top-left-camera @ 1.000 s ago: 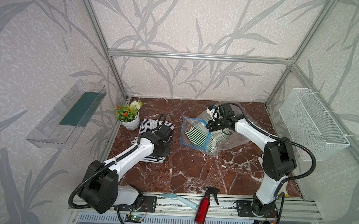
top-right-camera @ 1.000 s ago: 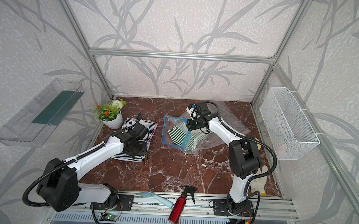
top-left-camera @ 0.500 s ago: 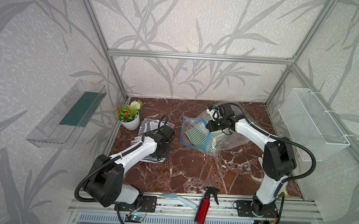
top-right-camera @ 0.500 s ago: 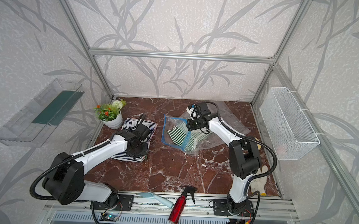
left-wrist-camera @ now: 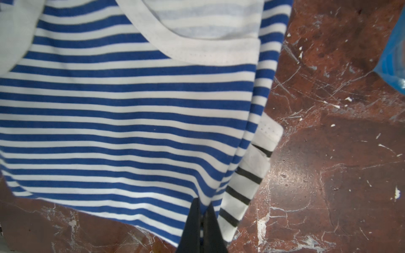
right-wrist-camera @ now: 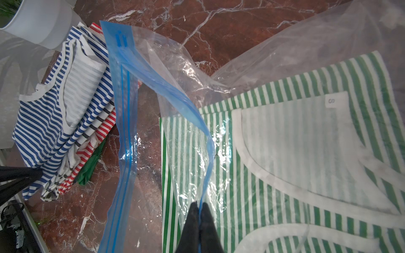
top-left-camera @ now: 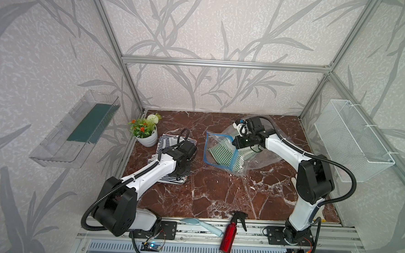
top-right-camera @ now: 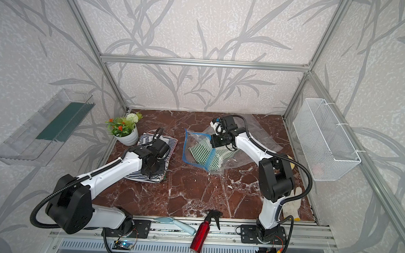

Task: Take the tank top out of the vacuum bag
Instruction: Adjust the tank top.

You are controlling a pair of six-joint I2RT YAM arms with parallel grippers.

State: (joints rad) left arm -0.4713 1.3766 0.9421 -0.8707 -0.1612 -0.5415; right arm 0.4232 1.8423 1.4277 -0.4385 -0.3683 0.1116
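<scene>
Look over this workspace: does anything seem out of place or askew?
Yes: the red spray bottle lies on its side across the front rail at the marble table edge. A white glove lies loose beside the right arm.

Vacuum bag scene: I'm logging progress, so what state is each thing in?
vacuum bag: mouth open, one zip edge lifted.
green tank top: flat, inside the bag.
stack of tops: folded, outside the bag.
right end effector: shut on the zip edge.
left end effector: shut, at the stack's edge.
</scene>
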